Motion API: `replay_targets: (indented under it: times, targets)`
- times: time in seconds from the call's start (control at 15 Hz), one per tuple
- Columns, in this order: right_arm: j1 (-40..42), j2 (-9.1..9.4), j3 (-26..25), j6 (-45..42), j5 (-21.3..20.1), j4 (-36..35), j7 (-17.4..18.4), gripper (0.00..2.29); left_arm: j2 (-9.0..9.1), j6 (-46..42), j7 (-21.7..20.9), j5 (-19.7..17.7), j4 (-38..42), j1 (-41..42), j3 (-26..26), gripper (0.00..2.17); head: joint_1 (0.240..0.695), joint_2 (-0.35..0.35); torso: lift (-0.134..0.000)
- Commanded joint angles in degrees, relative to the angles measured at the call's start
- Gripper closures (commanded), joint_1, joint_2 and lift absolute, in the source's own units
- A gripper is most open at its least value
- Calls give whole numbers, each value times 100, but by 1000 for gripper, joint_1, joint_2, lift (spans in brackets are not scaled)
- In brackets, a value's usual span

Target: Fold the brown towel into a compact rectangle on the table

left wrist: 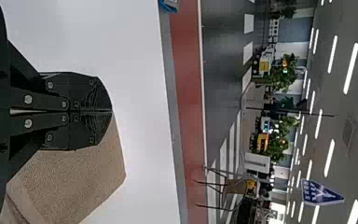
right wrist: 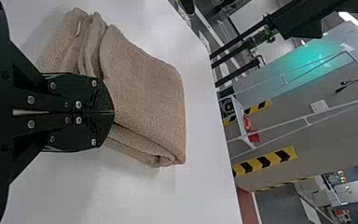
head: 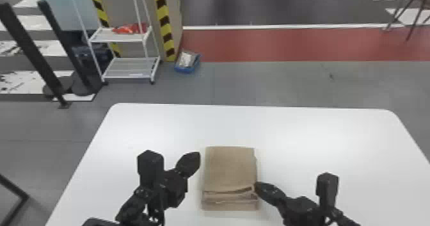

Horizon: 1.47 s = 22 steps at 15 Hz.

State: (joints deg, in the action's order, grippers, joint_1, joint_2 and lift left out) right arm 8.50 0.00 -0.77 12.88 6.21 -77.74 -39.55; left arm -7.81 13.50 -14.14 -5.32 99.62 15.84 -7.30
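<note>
The towel (head: 230, 167) lies on the table (head: 320, 139), with the left gripper (head: 195, 158) to its left and the right gripper (head: 258, 186) by its right side. Over behind the table, on the left, there's a cart (head: 129, 67), a box (head: 187, 69) on the floor just right of it, posts (head: 30, 51) to its left. A chair (left wrist: 235, 186) stands far back, right.

Wearing black all over. My left gripper (head: 197, 155) is showing broad, flat fingers (left wrist: 81, 88), rounding toward tips, with fine curved grooves lining them. Silvery round screws (left wrist: 28, 99) are dotting my black plates; dark holes (left wrist: 3, 74) are pitting my palm. My right gripper (head: 257, 186) is matching. Boxy black housings (head: 150, 163) are topping my wrists.
</note>
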Motion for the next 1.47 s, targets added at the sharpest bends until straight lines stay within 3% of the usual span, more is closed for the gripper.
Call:
replay_targets:
  times: [0.0,0.33,0.53,0.6,0.67,0.73,0.8,0.87,1.13,1.4]
  targets:
    - [2,5,-46,-44,-67,110,0,1416,17,17,16,5,5,-10,-52,1629,695,58,0]
    - [-15,5,-195,-360,-41,145,35,1416,17,17,42,14,67,16,-87,1629,695,33,0]
    - [371,5,-354,-325,302,-549,-35,1386,-1,35,42,14,278,148,-61,1629,695,22,0]
    - [521,5,-433,-290,381,-866,-62,1153,-1,70,42,5,401,192,-35,1625,695,15,0]
    - [688,5,-477,-307,407,-1235,-53,714,-1,105,34,-21,533,245,36,1450,695,10,0]
    - [820,5,-591,-343,407,-1516,-9,228,-10,105,16,-65,603,280,80,964,695,5,0]
    - [881,5,-696,-430,407,-1648,53,46,-19,88,16,-65,612,289,124,346,695,0,0]
    - [899,5,-784,-553,407,-1727,140,26,-19,52,51,-56,612,289,176,76,695,-6,0]
    - [881,5,-907,-518,126,-2202,685,46,-124,-1161,376,49,304,332,317,73,695,-35,0]
    - [714,5,-1030,-378,-208,-2448,852,49,-142,-1934,860,119,-100,174,484,56,695,-17,0]
